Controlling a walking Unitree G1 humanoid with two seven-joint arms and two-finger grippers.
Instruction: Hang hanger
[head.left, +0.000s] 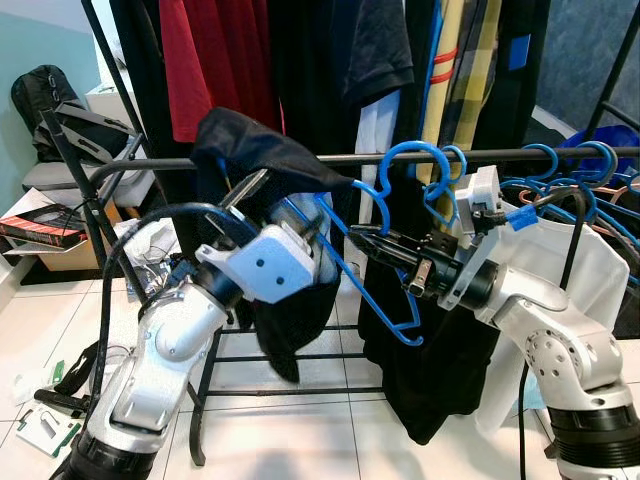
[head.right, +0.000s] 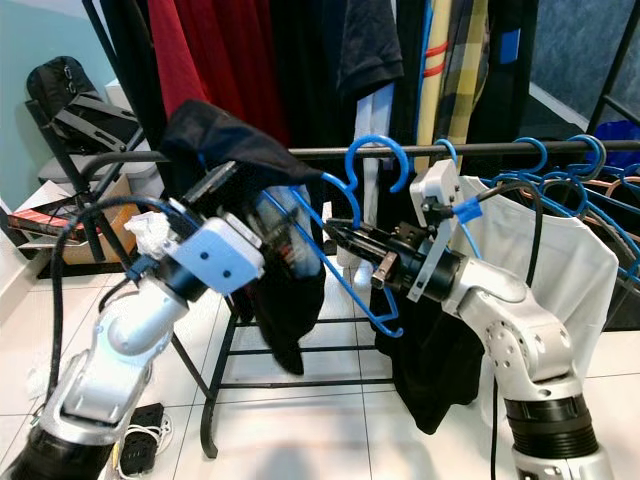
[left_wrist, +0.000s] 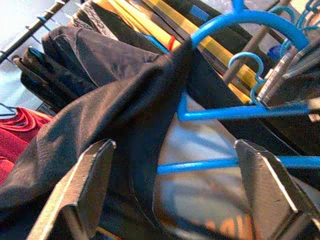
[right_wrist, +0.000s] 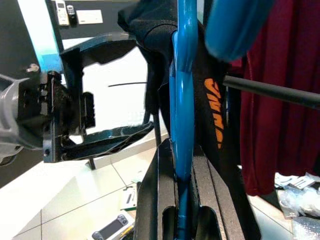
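Silver robot arms reach toward the long black metal clothes rail (head.left: 560, 153). In front of it a black T-shirt (head.left: 262, 160) drapes on a blue plastic hanger (head.left: 385, 250). Right gripper (head.left: 362, 240) clenches the hanger's frame; left gripper (head.left: 262, 190), fingers spread, sits against the shirt.

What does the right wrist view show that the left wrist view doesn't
Right wrist view: the right gripper shut on the blue hanger, orange lettering on the black garment, a dark red garment and the tiled floor. Left wrist view: the left gripper with fingers wide apart, the hanger's hook and yellow cloth behind it. Both: the blue hanger draped with the black garment.
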